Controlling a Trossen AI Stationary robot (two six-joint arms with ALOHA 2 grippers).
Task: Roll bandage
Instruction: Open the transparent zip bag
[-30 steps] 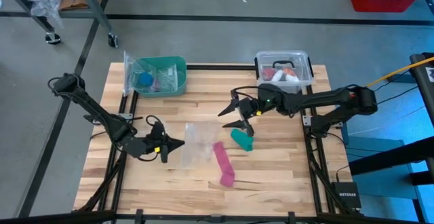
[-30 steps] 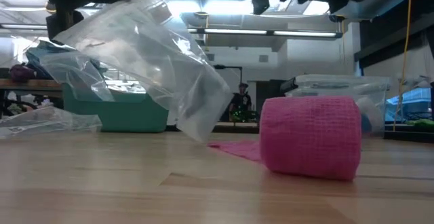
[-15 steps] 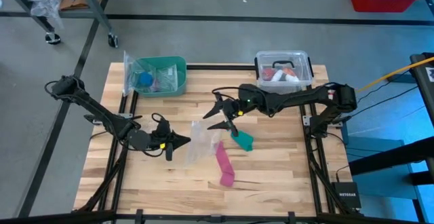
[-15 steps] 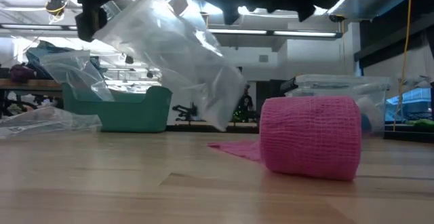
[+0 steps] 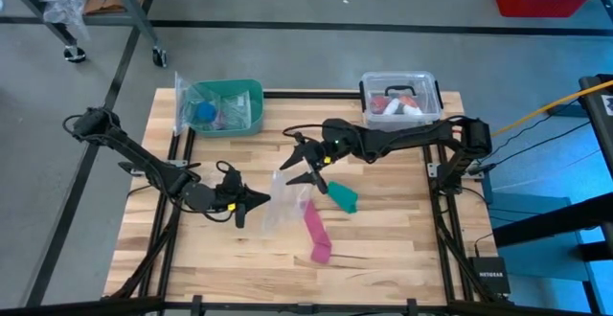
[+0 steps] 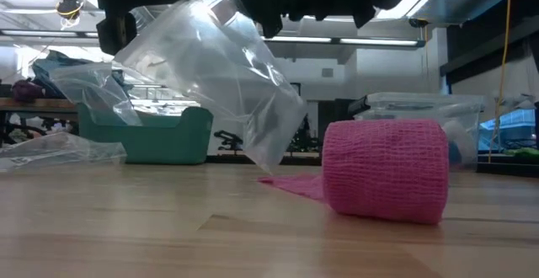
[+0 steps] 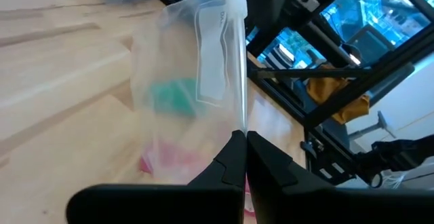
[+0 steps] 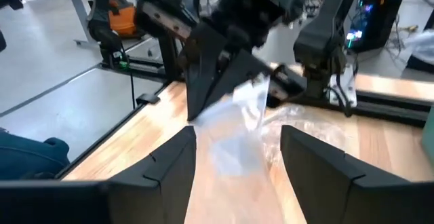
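1. Left end effector is sitting left of center in the high view, fingers pinched closed on the edge of a clear bag.
2. In the left wrist view the dark fingers are meeting on the bag's sealed edge; the bag is hanging out ahead of them, above the counter.
3. Right end effector is reaching in from the right to just below center of the high view, fingers spread open, gripping nothing, right at the bag's upper end.
4. In the right wrist view its two fingers are standing wide apart with the bag between and ahead of them; touching or not, cannot tell.
5. Bandage is lying teal on the counter just right of center in the high view, beside the bag's right edge and below the right arm.
6. Through the bag in the left wrist view, the bandage is showing as a teal blur.
7. Pink strip is lying below center in the high view, its rolled end toward the bottom of the frame, its upper end under the bag.
8. In the low view the pink roll is sitting right of center on the counter, with the bag hanging tilted at upper left.
9. Teal bin is sitting at the counter's upper left, clear lidded box at upper right.
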